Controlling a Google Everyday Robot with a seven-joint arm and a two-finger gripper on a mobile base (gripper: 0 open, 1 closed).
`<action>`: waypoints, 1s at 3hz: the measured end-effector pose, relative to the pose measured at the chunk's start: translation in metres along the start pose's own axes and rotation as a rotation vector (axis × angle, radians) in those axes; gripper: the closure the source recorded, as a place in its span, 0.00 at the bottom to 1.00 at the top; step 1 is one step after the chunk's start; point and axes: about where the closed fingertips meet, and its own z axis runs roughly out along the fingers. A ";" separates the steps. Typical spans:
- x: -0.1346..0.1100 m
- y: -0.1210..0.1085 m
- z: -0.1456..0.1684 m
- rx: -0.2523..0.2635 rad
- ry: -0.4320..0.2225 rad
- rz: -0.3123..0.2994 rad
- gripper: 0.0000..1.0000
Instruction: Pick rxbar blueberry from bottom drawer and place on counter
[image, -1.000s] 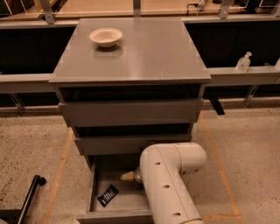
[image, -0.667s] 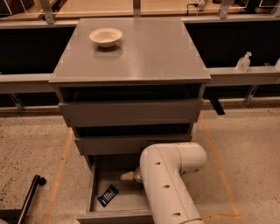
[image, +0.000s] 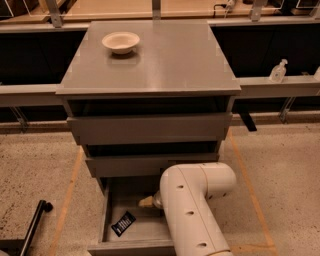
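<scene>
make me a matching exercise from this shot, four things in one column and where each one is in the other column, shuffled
1 rxbar blueberry
2 bowl
3 gripper
4 bottle

A on the rail right of the counter
B flat on the bottom drawer floor, front left
C inside the bottom drawer, behind and right of the rxbar blueberry
D on the counter, back left

Pairs: 1-B, 2-D, 3-C, 4-A

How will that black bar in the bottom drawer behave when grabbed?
The rxbar blueberry lies flat, so shouldn't roll; small and thin, likely light. It may slide on the smooth bottom drawer floor. The pincer is inside, beyond it.
</scene>
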 end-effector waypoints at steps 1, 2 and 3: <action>0.000 0.000 -0.001 0.000 0.000 0.000 0.21; 0.000 0.002 -0.005 0.000 0.000 0.000 0.44; 0.000 0.002 -0.006 0.000 0.000 0.000 0.66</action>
